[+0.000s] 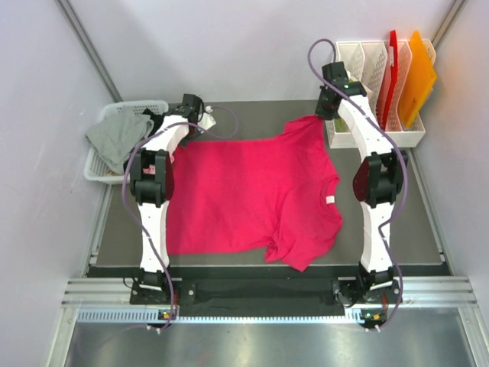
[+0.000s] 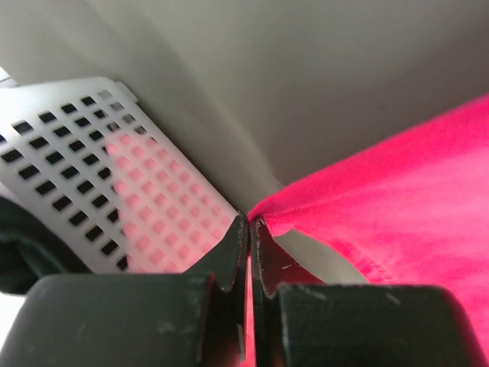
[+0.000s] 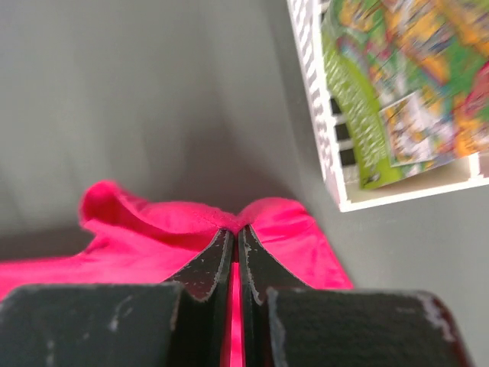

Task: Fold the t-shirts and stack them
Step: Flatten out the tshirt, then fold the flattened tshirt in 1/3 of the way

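We clenched left end effector and right end effector on far corners of the crimson t-shirt, lying nearward.

Extended from both bases toward the far side, upper links upright, forearms angled slightly inward. At the left gripper: closed, with fingertips pinching an edge of the crimson t-shirt. At the right gripper: likewise closed, clamping a raised fold of the same cloth between nearly touching fingers.
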